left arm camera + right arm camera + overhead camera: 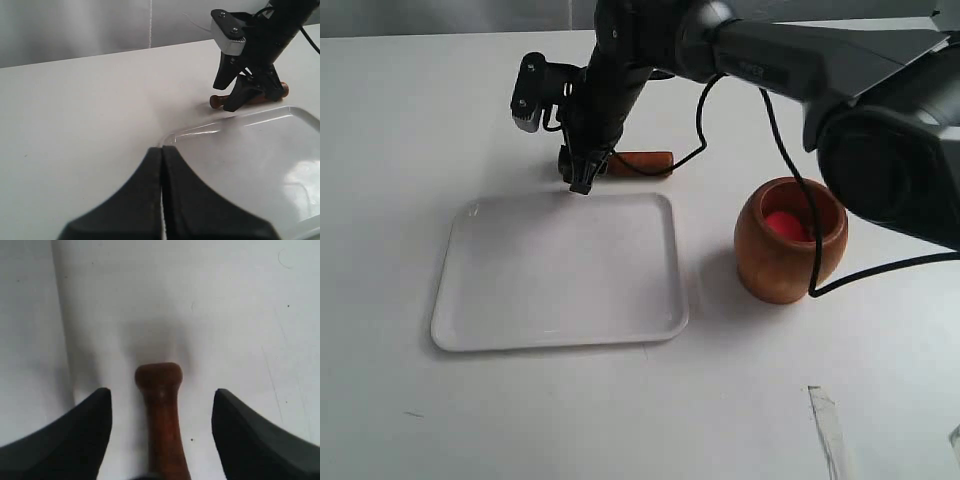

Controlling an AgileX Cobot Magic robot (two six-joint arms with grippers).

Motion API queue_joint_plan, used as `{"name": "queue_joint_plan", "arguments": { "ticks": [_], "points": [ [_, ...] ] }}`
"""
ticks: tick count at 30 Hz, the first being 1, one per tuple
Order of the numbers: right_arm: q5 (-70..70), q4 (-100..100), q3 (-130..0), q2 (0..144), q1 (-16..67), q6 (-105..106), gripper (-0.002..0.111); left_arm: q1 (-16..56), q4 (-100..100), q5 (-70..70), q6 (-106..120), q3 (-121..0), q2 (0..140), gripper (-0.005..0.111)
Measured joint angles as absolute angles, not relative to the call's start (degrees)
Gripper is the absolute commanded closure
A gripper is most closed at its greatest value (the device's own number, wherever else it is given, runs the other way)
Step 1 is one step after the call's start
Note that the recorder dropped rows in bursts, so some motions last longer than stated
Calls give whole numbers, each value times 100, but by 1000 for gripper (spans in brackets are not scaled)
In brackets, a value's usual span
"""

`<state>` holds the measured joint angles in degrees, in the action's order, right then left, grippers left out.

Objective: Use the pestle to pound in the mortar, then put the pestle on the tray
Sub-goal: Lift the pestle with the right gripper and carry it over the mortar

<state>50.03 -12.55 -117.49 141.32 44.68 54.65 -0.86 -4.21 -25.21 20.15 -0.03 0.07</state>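
The pestle lies flat on the white table, just beyond the far long edge of the tray and not on it, its thick end turned toward the mortar's side and its thin handle pointing the other way. The right gripper has reached across the middle and hangs low over that handle end. In the right wrist view its two dark fingers stand wide apart on either side of the handle, close behind the knob tip, with bare table showing between each finger and the wood, so it has hold of nothing. The white tray sits in front of the pestle, with nothing lying in it. Off to the right, well apart from the pestle, the brown mortar stands upright with something red inside, and a black cable hangs down past its mouth. The left gripper shows only in its own wrist view: its fingers are pressed together with nothing between them, near a corner of the tray.
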Motion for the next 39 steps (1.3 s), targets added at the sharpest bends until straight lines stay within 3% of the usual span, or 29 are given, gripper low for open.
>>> {"name": "queue_joint_plan", "arguments": {
  "ticks": [8, 10, 14, 25, 39],
  "points": [
    [4958, -1240, -11774, 14293, 4468, 5381, 63, -86, -421, -2521, 2015, -3, 7, 107],
    [4943, -1251, -11774, 14306, 4468, 5365, 73, -86, -421, -2521, 2015, -3, 7, 107],
    [4923, -1211, -11774, 14319, 4468, 5343, 107, -86, -421, -2521, 2015, -3, 7, 107],
    [4877, -883, -11814, 14236, 4468, 5180, 108, -86, -421, -2521, 2015, -3, 7, 107],
    [4439, -1005, -11559, 11769, 4468, 3600, 108, -86, -421, -2521, 2015, -3, 7, 107]
  ]
}}
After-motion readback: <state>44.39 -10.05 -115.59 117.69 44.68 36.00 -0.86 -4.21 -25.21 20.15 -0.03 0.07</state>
